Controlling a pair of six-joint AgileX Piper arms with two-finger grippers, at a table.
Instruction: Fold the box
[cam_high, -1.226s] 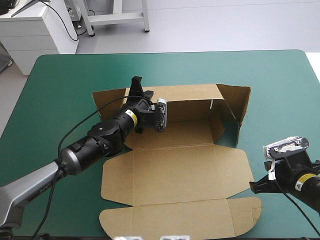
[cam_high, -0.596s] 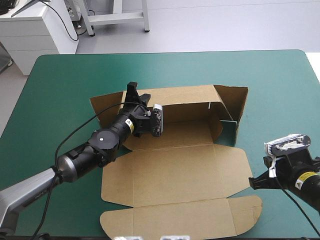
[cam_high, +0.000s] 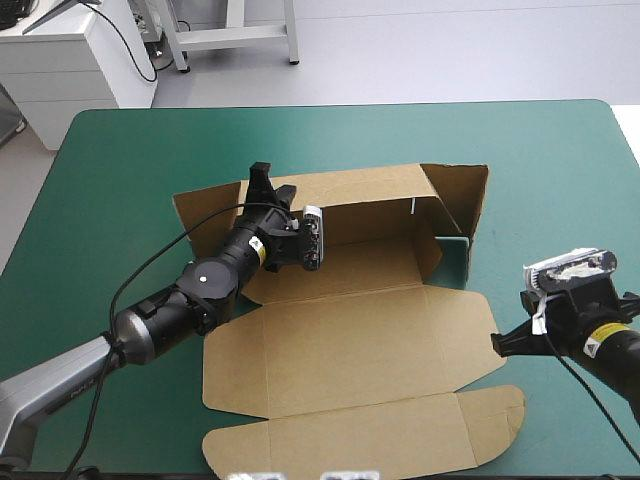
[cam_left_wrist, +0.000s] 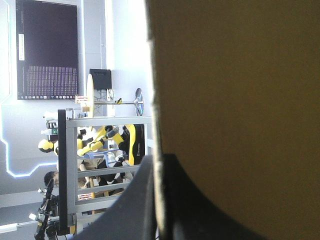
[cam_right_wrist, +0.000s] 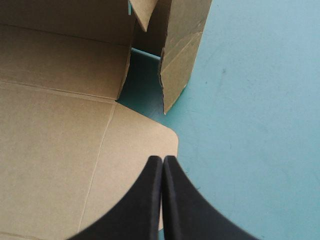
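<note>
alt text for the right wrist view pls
The shut right gripper points over a rounded corner flap of the brown box, which lies flat here. The box's raised walls stand ahead, and bare teal-green cover lies beside it.

One box (cam_high: 345, 345), two tools (cam_high: 268, 180) (cam_high: 498, 345)

A lab: a teal-green worktop (cam_high: 150, 150) on a bare pale floor (cam_high: 450, 50), a white cabinet (cam_high: 70, 70) and a grey metal frame (cam_high: 235, 35) standing beyond its far edge.
</note>
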